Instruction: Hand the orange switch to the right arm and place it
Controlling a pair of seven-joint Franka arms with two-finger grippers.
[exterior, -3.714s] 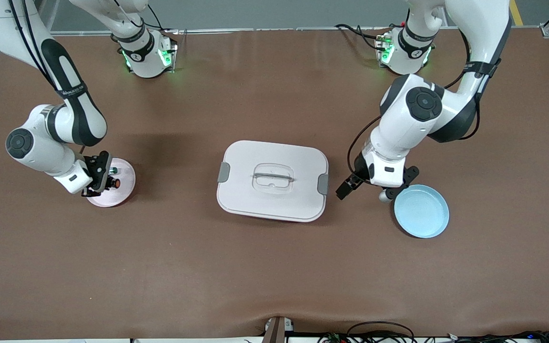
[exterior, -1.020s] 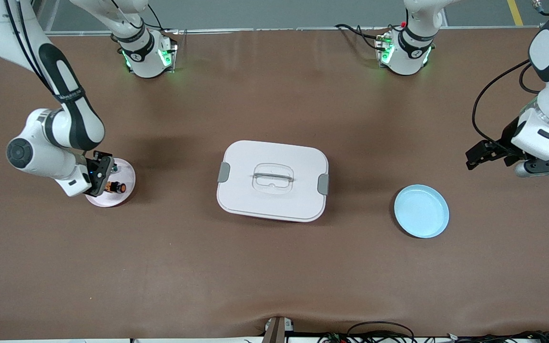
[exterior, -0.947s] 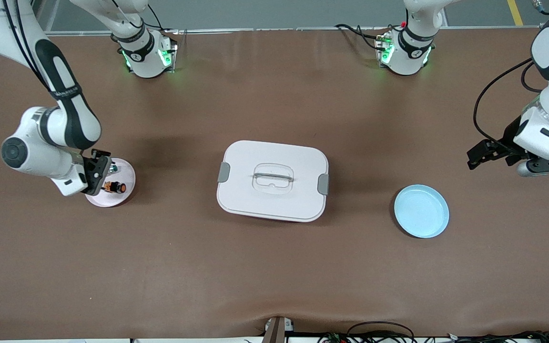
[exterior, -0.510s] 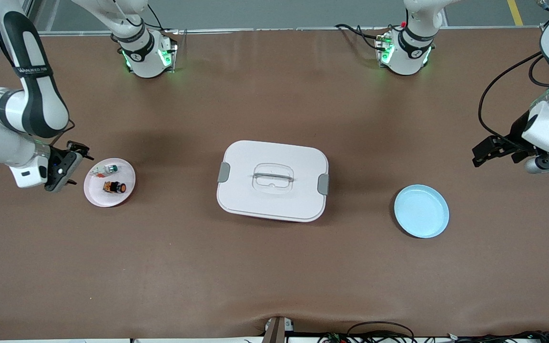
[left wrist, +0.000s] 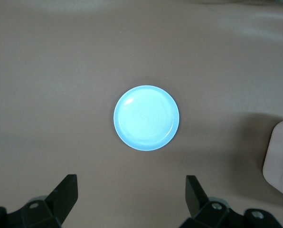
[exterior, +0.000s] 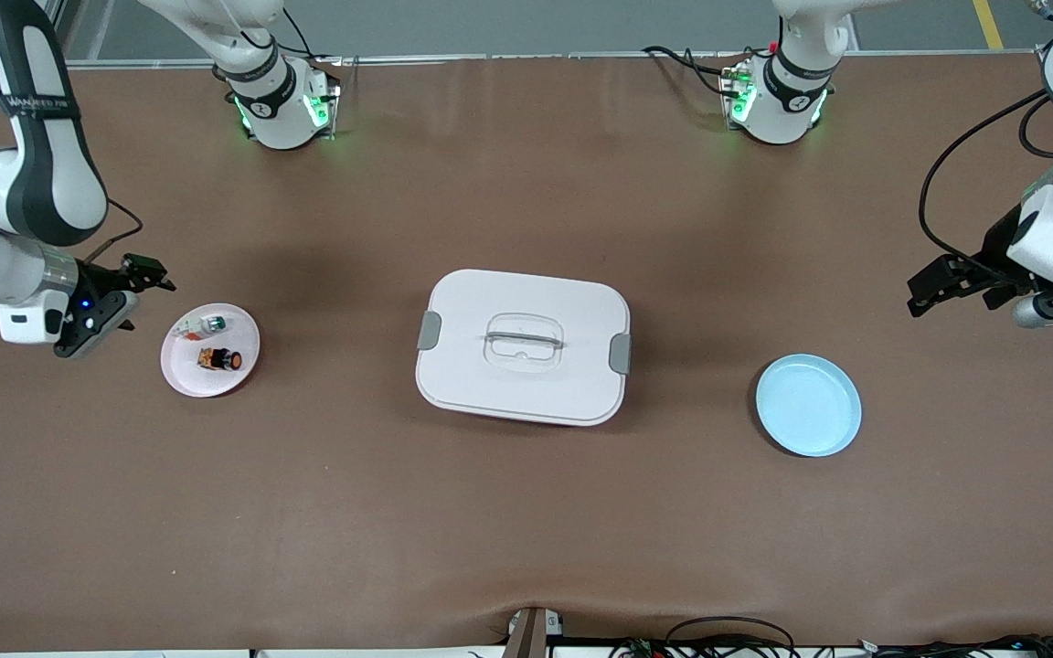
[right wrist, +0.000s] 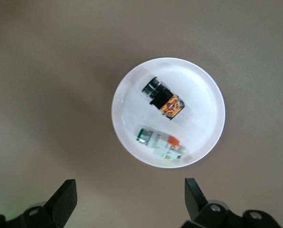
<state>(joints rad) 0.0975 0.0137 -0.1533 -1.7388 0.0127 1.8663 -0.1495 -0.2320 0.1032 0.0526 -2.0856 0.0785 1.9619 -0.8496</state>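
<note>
The orange switch [exterior: 220,359] lies on its side on a small pink plate [exterior: 188,379] toward the right arm's end of the table. It also shows in the right wrist view [right wrist: 164,99] on the plate [right wrist: 208,85]. My right gripper [exterior: 120,306] is open and empty over the table beside the pink plate; its fingers stand apart in the right wrist view [right wrist: 130,187]. My left gripper [exterior: 956,291] is open and empty over the table at the left arm's end, and shows in the left wrist view [left wrist: 132,183].
A white part with a green cap [exterior: 207,323] shares the pink plate, and shows in the right wrist view [right wrist: 160,144]. A white lidded box [exterior: 523,345] sits mid-table. A light blue plate [exterior: 808,405] lies toward the left arm's end, seen too in the left wrist view [left wrist: 146,118].
My right gripper has drawn away from the pink plate toward the right arm's end of the table, leaving the orange switch on the plate. My left gripper has moved off toward its own end.
</note>
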